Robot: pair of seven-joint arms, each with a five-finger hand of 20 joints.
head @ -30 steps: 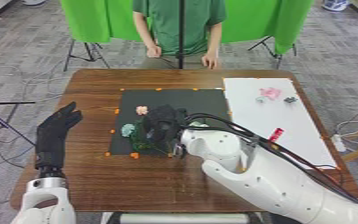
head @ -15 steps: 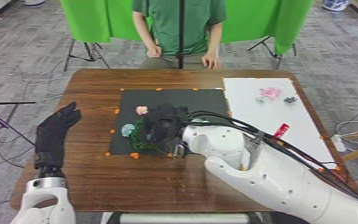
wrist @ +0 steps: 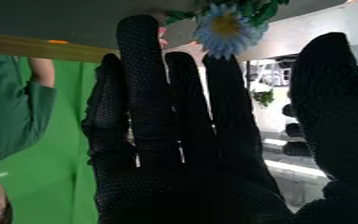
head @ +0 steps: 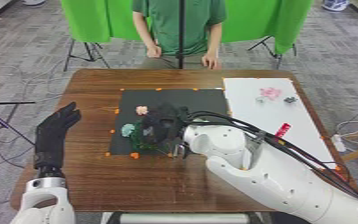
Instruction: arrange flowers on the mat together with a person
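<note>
Right hand (head: 163, 125): over the mat (head: 177, 96), fingers straight; best raised clear of the leaves before any sideways move.
Left hand (head: 55, 131): left of the mat, fingers partly bent.
Greenery (head: 139, 142): one visible clump, on the mat.
Pale blue flower (head: 127, 130): one, mat's left side.
Peach flower (head: 142, 110): one, farther up the mat.
Small greyish flowers (head: 290, 100): two, right of the mat.
Pink flower (head: 270, 92): one, likewise.

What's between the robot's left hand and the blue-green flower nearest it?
In the head view, between the left hand and the flower lie brown tabletop, an orange marker and the dark mat's edge.
</note>
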